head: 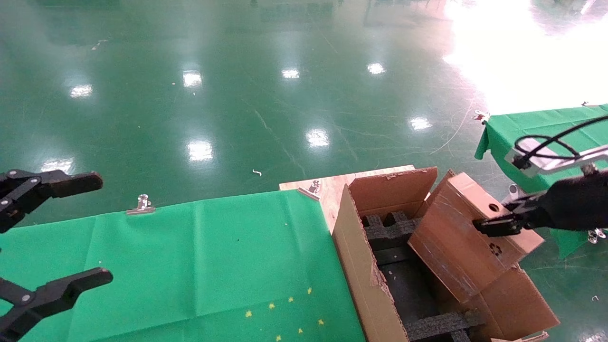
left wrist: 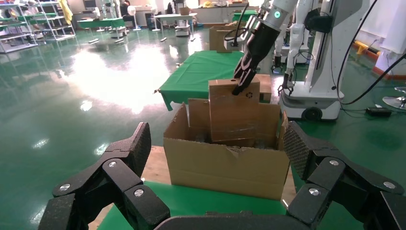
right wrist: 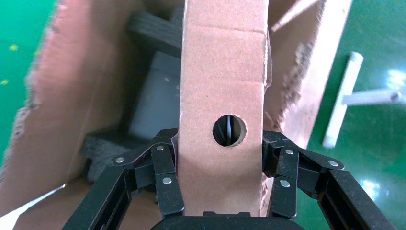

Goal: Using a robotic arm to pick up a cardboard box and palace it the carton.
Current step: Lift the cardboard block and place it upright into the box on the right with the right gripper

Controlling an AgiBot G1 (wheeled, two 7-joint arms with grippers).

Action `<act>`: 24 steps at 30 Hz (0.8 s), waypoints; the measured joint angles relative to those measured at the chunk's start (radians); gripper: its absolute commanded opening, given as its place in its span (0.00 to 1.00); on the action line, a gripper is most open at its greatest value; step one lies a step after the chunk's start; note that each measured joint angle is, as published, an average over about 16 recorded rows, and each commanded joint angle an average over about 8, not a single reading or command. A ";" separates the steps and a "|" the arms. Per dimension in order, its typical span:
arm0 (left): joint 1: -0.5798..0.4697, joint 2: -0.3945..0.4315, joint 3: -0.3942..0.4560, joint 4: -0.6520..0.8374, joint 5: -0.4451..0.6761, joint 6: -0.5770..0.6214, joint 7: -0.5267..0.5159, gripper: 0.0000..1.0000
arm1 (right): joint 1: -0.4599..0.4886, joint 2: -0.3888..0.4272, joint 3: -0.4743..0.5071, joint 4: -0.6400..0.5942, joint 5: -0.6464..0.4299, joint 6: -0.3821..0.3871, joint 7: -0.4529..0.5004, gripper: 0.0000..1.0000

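Right gripper (head: 494, 223): at right of head view, arm reaching in from right edge, fingers clamped on opposite faces of cardboard box (head: 468, 235); box tilted, lower end inside carton (head: 365, 266). Right wrist view confirms both fingers (right wrist: 165, 179) pressed flat against box sides. Left gripper (head: 61, 232): parked at far left, fingers spread wide apart, holding nothing, well apart from box.
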State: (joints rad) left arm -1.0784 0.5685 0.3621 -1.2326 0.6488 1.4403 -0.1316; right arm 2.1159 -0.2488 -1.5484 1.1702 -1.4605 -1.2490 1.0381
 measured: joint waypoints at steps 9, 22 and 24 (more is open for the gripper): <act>0.000 0.000 0.000 0.000 0.000 0.000 0.000 1.00 | -0.024 0.048 -0.023 0.119 -0.082 0.081 0.190 0.00; 0.000 0.000 0.000 0.000 -0.001 0.000 0.000 1.00 | -0.044 0.047 -0.037 0.147 -0.127 0.131 0.273 0.00; 0.000 0.000 0.000 0.000 -0.001 0.000 0.000 1.00 | -0.052 0.046 -0.042 0.156 -0.140 0.145 0.296 0.00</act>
State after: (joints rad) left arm -1.0783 0.5684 0.3621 -1.2323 0.6482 1.4401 -0.1315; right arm 2.0640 -0.2027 -1.5903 1.3259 -1.6007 -1.1039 1.3338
